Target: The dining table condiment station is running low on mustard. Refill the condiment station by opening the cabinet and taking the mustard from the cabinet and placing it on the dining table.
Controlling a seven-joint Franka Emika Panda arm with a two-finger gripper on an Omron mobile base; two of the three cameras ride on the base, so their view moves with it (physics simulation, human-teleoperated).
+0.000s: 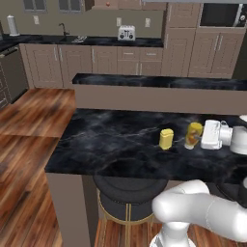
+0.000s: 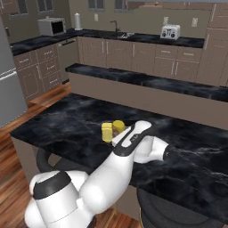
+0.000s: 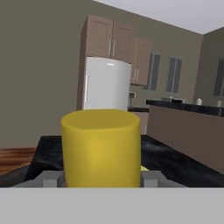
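I count: 1 rounded yellow squeeze bottle with orange-red label (image 1: 194,134) | 1 plain yellow blocky container (image 1: 166,139) | 1 white toaster (image 1: 126,33) | 2 round black gold-legged stools (image 1: 126,198)

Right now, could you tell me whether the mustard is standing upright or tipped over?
Upright: the mustard stands on the dining table, cap up, beside the smaller yellow container.

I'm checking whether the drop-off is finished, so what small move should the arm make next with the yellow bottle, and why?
Probably open the jaws and release. The rounded yellow mustard squeeze bottle stands upright, apparently resting on the black white-veined marble dining table, beside the smaller plain yellow blocky container. The gripper is at the bottle, and the hand view shows it between the fingertips, so letting go looks like what remains.
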